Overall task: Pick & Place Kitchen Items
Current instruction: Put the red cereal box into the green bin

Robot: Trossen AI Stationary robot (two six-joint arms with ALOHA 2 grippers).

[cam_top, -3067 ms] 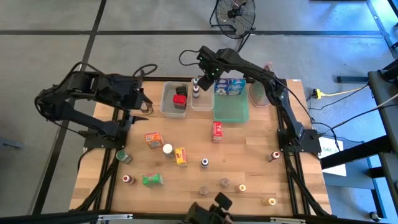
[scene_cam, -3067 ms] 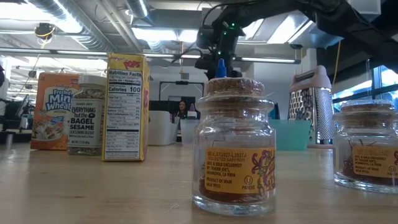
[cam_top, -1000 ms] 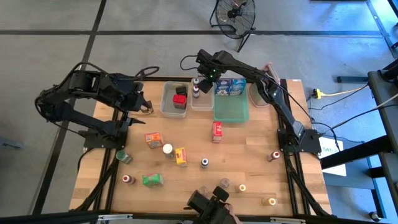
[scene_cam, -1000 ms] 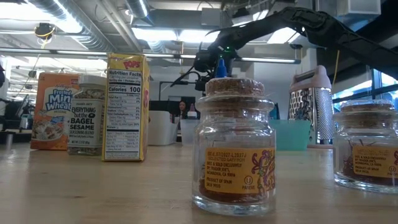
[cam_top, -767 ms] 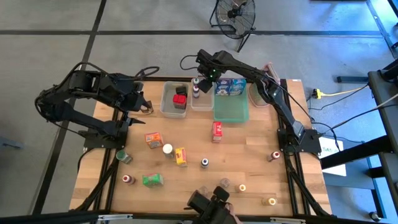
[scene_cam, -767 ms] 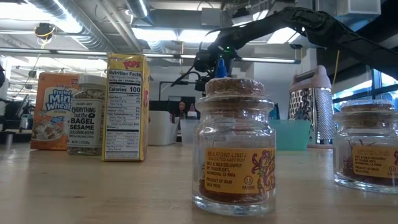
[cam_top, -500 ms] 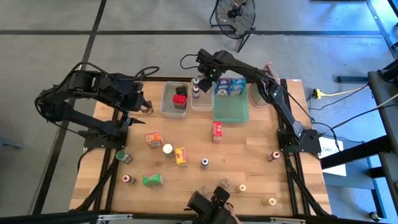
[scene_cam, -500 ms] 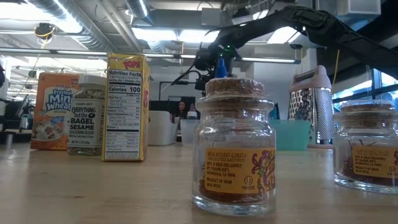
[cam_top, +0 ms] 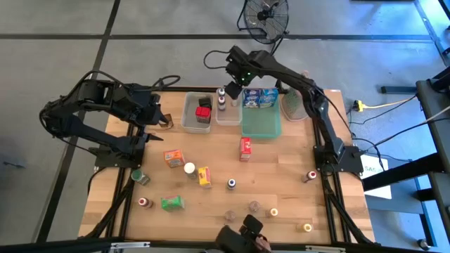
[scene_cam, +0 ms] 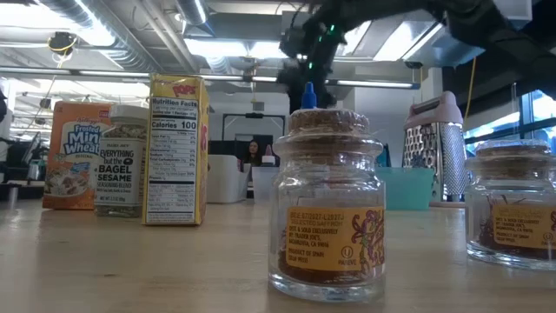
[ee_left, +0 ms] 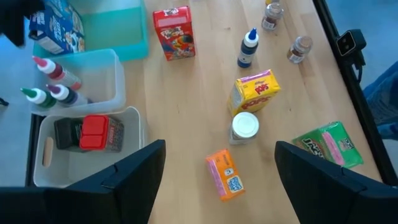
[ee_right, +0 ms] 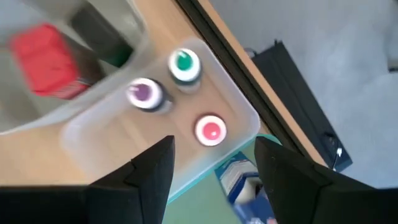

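Groceries are partly sorted: three small bottles [ee_right: 180,99], capped green, purple and red, stand together in the clear tub [cam_top: 228,111] at the upper middle of the high view, and a red box [cam_top: 203,111] with a dark item lies in the neighbouring tub [cam_top: 187,116] to its left, which suggests like things are being grouped by container. A blue box [cam_top: 258,98] leans at the back of the green tray [cam_top: 261,124] just right of them. The right gripper [cam_top: 234,83] hangs above the bottle tub with its fingers [ee_right: 149,171] apart and nothing between them; judging by that, it has nothing to carry and is placed for leaving the tub rather than reaching in. The left gripper [cam_top: 156,119] waits over the table's upper left edge, fingers [ee_left: 134,171] spread wide and empty, looking across the unsorted goods. Those lie loose on the table [cam_top: 281,169]: an orange box [cam_top: 173,157], a white-capped jar [cam_top: 189,169], a yellow box [cam_top: 204,176], a red box [cam_top: 245,148], a blue-capped bottle [cam_top: 231,184], a green packet [cam_top: 172,204] and several small jars along the lower edge. Most of the work looks undone. The nearest loose pieces for the left arm seem to be the orange box and the jar.
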